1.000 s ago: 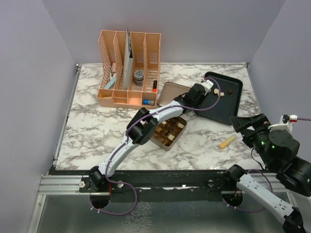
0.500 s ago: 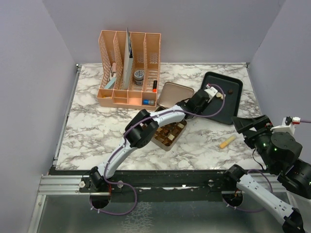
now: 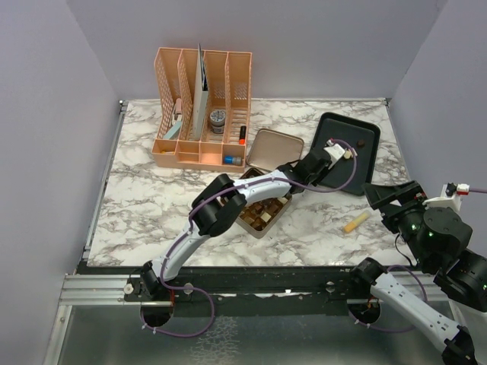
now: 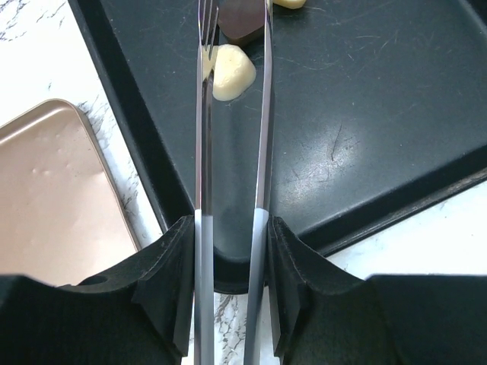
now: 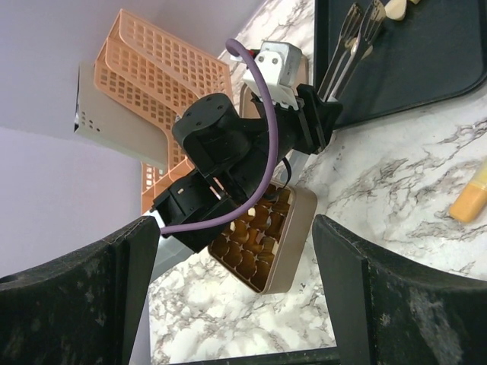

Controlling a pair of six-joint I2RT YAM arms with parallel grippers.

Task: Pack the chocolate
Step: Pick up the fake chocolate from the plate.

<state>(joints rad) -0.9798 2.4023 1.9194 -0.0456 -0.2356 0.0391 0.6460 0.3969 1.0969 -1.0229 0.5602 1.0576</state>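
My left gripper is shut on a pair of metal tongs that reach out over the black tray. Near the tong tips, a cream-white chocolate lies on the tray between the two blades. A dark brown piece sits just beyond it. In the top view the left gripper is at the tray's near-left edge. The gold tin, with several chocolates in its cells, stands under the left forearm. My right gripper hangs open at the right, holding nothing.
The tin's lid lies between the tin and the orange desk organizer at the back left. A small yellow stick lies on the marble near the right gripper. A dark piece sits farther back on the tray.
The left wrist and tongs have shifted slightly nearer and to the right along the tray. The right arm has barely moved.
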